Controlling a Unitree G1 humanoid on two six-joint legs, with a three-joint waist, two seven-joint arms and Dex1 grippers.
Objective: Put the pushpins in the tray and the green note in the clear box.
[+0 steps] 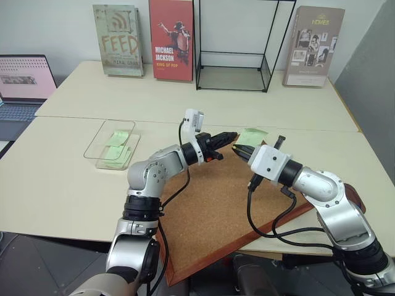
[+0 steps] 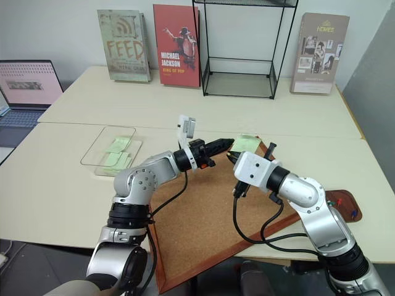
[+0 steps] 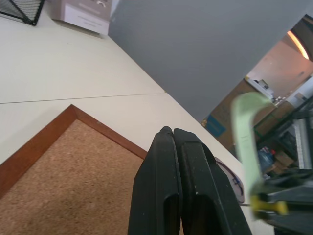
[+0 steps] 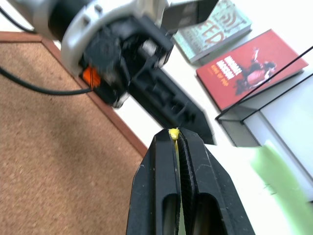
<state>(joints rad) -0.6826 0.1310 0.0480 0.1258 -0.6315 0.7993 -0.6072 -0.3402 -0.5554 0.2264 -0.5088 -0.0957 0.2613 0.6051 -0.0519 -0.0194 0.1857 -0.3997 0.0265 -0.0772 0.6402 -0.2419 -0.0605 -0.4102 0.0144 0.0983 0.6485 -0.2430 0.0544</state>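
Overhead, books (image 1: 171, 39) and wire-frame case (image 1: 236, 46) behind the corkboard (image 1: 216, 203).

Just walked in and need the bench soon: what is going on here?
The robot is clearing a corkboard. Its right gripper is shut on a yellow pushpin, and a green note hangs beside it. The left gripper is shut, its tip close to the right one. Several green notes lie in the clear box, and pushpins sit in the tray.

An office: desks, laptop (image 1: 24, 86), standing books (image 1: 171, 40).
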